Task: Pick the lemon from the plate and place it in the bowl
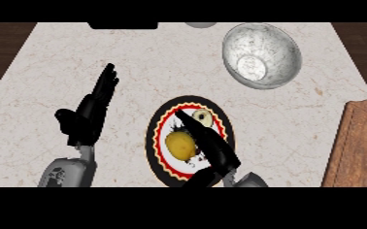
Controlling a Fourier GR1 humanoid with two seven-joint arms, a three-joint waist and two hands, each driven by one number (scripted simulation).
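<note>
A yellow lemon point(181, 145) lies on a round plate point(156, 126) with a black rim and a red zigzag band, low in the middle of the head view. My right hand point(212, 148) reaches over the plate from below, fingers straight and open, lying just right of the lemon and touching or nearly touching it. A grey marbled bowl point(260, 54) stands at the far right of the counter, well apart from the plate. My left hand point(91, 109) rests open at the left, fingers up.
A wooden board point(349, 145) runs along the right edge. A dark object point(123, 25) and a small grey object point(201, 24) sit at the counter's far edge. Dark wood borders the counter at both far corners.
</note>
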